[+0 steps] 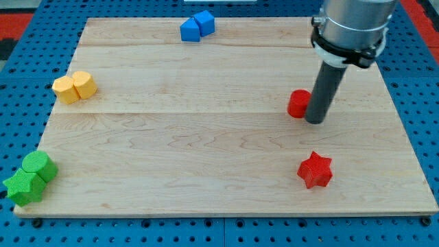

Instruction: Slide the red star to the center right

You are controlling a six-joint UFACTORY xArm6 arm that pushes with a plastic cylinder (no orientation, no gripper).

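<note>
- The red star (315, 170) lies on the tabletop (206, 158), near the view's bottom right.
- My tip (315, 121) touches a second red block (298, 103), well above the star.
- There is no gripper, only a rod.

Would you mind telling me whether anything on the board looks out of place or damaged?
Nothing stands out. My tip rests beside a red block, above the red star; all blocks sit flat on the board.
</note>
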